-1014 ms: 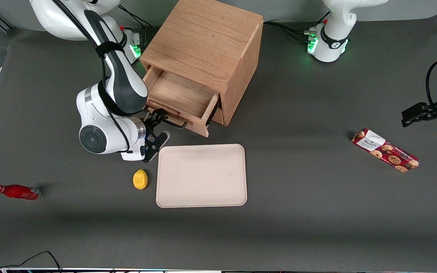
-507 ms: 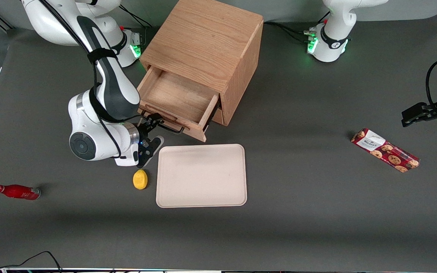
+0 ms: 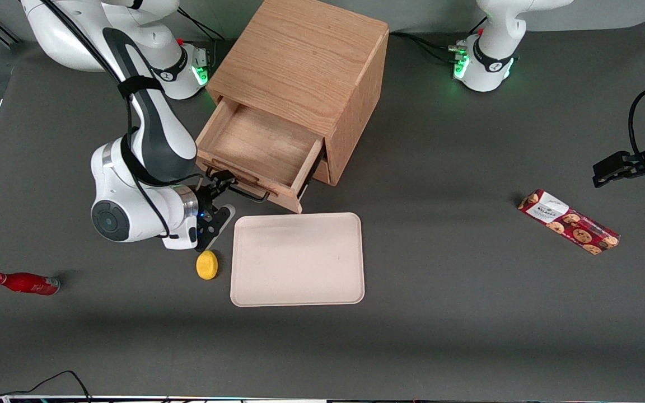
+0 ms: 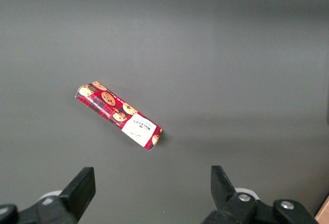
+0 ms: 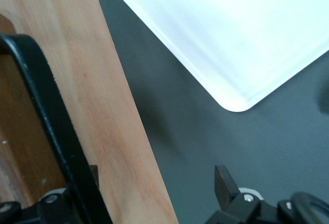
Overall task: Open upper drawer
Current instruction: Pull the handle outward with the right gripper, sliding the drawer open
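Note:
The upper drawer (image 3: pixel 255 143) of the light-oak cabinet (image 3: pixel 300 61) stands pulled well out, and its bare wooden floor shows. Its thin black bar handle (image 3: pixel 248 193) runs along the drawer front (image 3: pixel 244 182), on the side facing the front camera. My right gripper (image 3: pixel 220 197) is at the handle's end nearer the working arm and is open. In the right wrist view one fingertip (image 5: pixel 92 175) rests against the handle (image 5: pixel 46 126) at the drawer front (image 5: pixel 103 111). The other fingertip (image 5: pixel 224 179) hangs apart over the grey table.
A pale tray (image 3: pixel 297 260) lies just in front of the drawer, nearer the front camera; its corner (image 5: pixel 241 34) shows in the wrist view. A yellow lemon (image 3: pixel 207 265) sits beside the tray under my wrist. A red bottle (image 3: pixel 24 283) and a cookie pack (image 3: pixel 569 221) lie at opposite table ends.
The upper drawer has slid farther out of the cabinet. My gripper has moved with the handle, away from the cabinet and toward the working arm's end.

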Robot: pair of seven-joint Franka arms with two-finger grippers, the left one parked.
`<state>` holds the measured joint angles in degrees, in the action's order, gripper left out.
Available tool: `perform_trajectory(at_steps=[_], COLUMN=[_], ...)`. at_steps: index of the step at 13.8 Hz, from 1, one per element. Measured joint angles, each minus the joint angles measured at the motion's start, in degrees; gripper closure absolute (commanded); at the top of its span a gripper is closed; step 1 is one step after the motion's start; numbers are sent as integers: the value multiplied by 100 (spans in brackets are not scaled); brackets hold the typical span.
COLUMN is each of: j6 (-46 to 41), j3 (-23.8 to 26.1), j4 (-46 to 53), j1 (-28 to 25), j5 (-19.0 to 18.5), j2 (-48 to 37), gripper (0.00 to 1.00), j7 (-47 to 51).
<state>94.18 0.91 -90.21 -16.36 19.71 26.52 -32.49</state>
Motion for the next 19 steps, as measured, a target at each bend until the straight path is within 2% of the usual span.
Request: perform_trajectory(at_steps=[10, 19], j6=[5, 5], j3=[36, 68], j4=[156, 422], j1=[253, 266], j5=[-100, -157], j2=[12, 200], gripper=[0, 0], j7=[-251, -620])
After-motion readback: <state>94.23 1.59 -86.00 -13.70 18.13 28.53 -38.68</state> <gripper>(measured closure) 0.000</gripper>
